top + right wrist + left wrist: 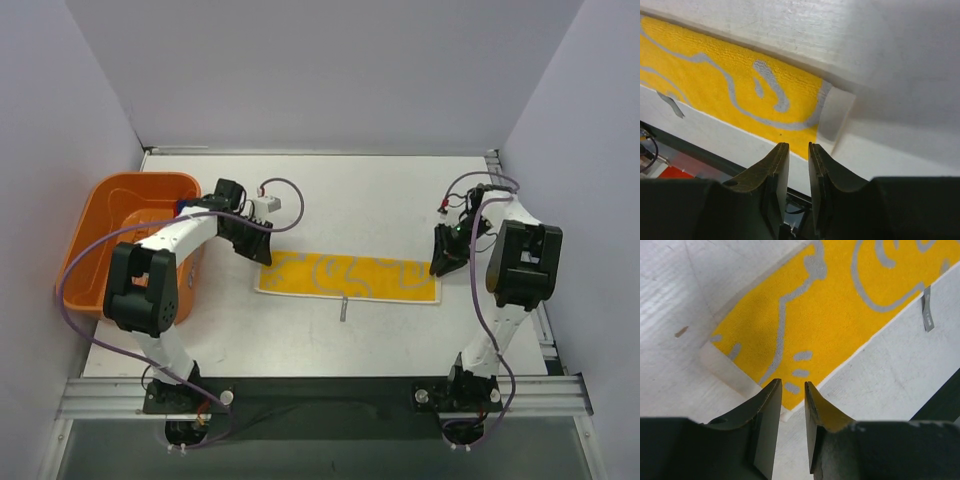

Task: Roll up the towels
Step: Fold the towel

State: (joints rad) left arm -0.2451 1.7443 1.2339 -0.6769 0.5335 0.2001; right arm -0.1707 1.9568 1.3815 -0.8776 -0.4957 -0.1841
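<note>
Between left gripper (792,384) and right gripper (798,145), both narrowly open, empty: flat yellow towel (350,275).

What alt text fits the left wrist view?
A yellow towel with grey line markings lies flat on the white table, one corner just ahead of the left gripper. Its dark jaws stand slightly apart, holding nothing.

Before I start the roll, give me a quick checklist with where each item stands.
1. Towel flat on the table: ok.
2. Left end effector open, empty, at the towel's left end: ok.
3. Right end effector open, empty, at the right end: ok.
4. Towel gripped: not ok, neither holds it.
5. Tub apart from the towel: ok.
6. Second towel located: cannot tell, not in view.
</note>
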